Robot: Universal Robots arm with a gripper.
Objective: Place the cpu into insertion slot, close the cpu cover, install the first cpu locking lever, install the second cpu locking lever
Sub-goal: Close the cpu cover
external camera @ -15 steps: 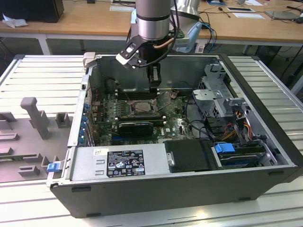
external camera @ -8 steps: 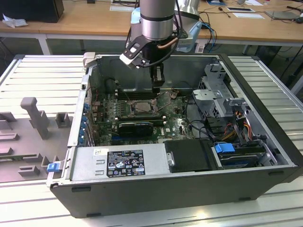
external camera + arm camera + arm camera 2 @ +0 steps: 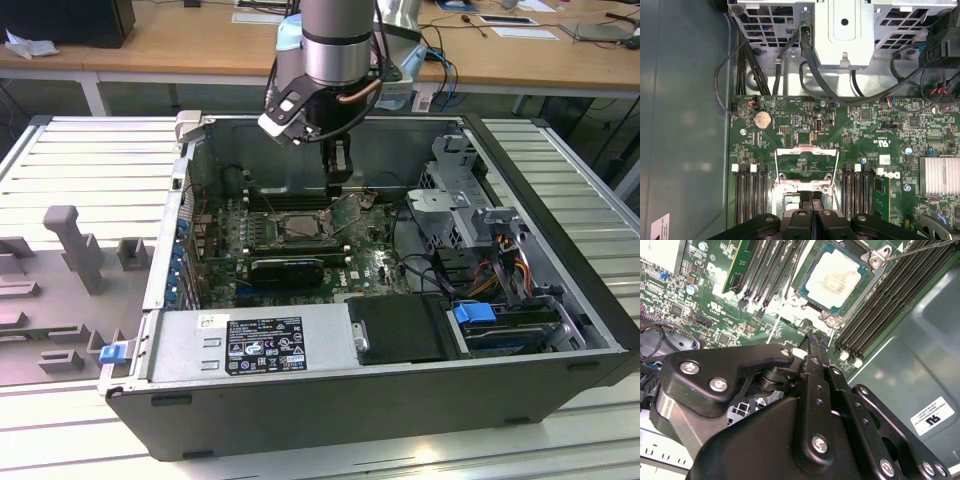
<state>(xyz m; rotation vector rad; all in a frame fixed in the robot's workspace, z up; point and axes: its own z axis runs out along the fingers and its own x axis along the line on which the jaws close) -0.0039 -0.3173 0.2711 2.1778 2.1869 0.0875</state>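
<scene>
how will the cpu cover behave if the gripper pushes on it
Probably stiff yet light: the cpu cover looks like a thin metal frame around a large window. Pushed by the gripper, it would likely pivot on its hinged edge rather than slide.

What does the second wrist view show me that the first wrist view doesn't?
The second wrist view gives you the cpu, pale face up, lying flat in the insertion slot. The first wrist view gives you the silvery cpu cover with the board seen through its window, a round coin battery, a metal drive cage and black cables. In both wrist views you get the green motherboard, the long black memory slots and the black gripper, its fingers together.
</scene>
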